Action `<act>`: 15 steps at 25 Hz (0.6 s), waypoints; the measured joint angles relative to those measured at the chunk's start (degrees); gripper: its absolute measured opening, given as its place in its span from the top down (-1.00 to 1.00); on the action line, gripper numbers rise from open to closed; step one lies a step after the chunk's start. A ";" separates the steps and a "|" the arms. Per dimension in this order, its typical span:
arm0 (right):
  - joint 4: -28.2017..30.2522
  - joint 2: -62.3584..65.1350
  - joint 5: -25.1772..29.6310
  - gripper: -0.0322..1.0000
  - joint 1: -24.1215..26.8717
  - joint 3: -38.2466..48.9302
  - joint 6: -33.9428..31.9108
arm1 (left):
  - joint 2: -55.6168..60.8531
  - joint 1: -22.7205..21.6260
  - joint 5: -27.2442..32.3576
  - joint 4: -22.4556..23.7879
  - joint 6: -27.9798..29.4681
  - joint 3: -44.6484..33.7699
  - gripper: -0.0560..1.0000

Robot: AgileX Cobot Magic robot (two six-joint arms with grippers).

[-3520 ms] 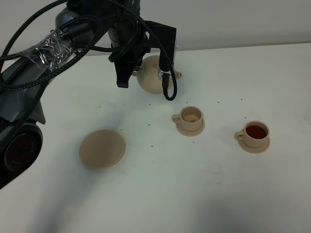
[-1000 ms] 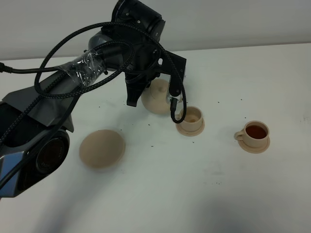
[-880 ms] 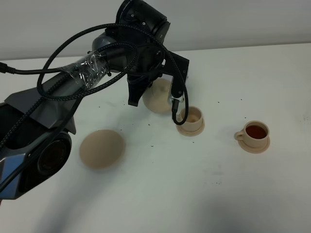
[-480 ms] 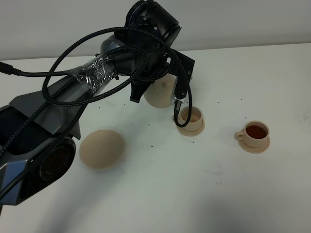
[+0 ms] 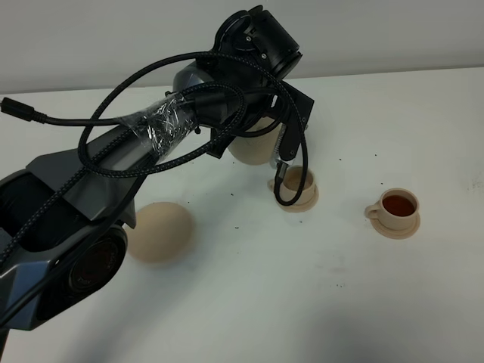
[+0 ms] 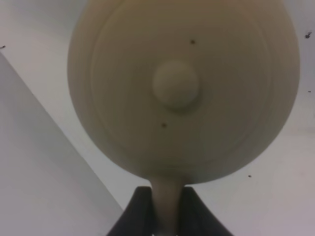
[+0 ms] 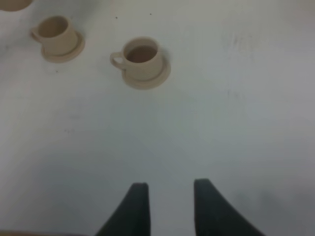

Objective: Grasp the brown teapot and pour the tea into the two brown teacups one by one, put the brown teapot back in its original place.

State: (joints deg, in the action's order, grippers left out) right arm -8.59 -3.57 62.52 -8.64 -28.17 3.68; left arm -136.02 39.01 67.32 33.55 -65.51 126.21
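Observation:
The brown teapot (image 5: 252, 147) hangs in the air just left of and behind the nearer teacup (image 5: 296, 184), mostly hidden by my left arm. In the left wrist view its domed lid and knob (image 6: 175, 84) fill the picture, and my left gripper (image 6: 167, 216) is shut on its loop handle. The nearer teacup looks pale inside. The second teacup (image 5: 397, 208), to the right, holds dark tea. Both teacups also show in the right wrist view, the pale one (image 7: 55, 31) and the filled one (image 7: 141, 55). The wide round saucer (image 5: 159, 231) lies bare to the left. My right gripper (image 7: 170, 189) is open over bare table.
The white table (image 5: 318, 295) carries a few dark specks around the cups. My left arm and its looping black cables (image 5: 151, 121) stretch across the left half of the scene. A pale wall runs behind the table's far edge.
My left arm has swung the teapot to the right, toward the nearer teacup, turning at the wrist as it went. The cups, saucer and right gripper have not moved.

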 joint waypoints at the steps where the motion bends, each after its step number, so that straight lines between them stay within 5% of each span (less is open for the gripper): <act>1: 0.00 0.00 0.00 0.48 0.00 0.00 0.06 | 0.00 0.21 0.00 0.00 0.00 0.00 0.66; 15: -0.02 0.00 0.00 0.48 0.00 0.00 0.06 | 0.00 3.04 1.06 3.64 0.04 0.00 0.66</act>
State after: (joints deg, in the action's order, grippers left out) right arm -8.61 -3.57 62.52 -8.64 -28.17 3.74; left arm -136.02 42.05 68.38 37.19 -65.47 126.21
